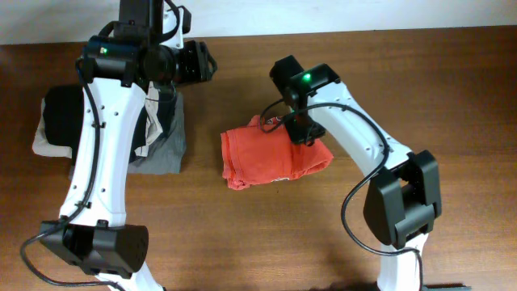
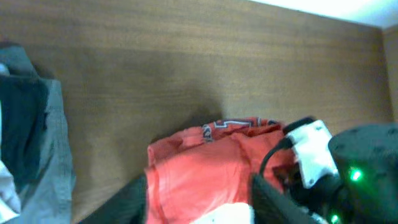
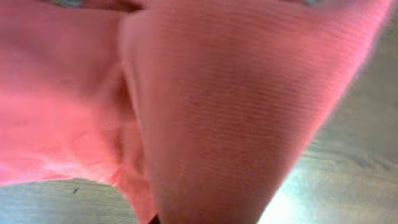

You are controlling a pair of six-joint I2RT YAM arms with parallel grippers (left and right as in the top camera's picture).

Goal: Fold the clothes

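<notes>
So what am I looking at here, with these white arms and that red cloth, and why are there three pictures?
These are two white and black robot arms at a brown wooden table, each ending in a two-finger pincer. One picture looks down from above; the other two come from small cameras on each arm's wrist. In the middle lies a partly folded red-orange cotton T-shirt with white lettering. At the left edge sits a pile of black, beige and grey folded garments. The right pincer is down on the shirt and shut on its cloth, which fills that wrist's picture. The left pincer holds nothing; its wrist camera looks at the shirt from above.
</notes>
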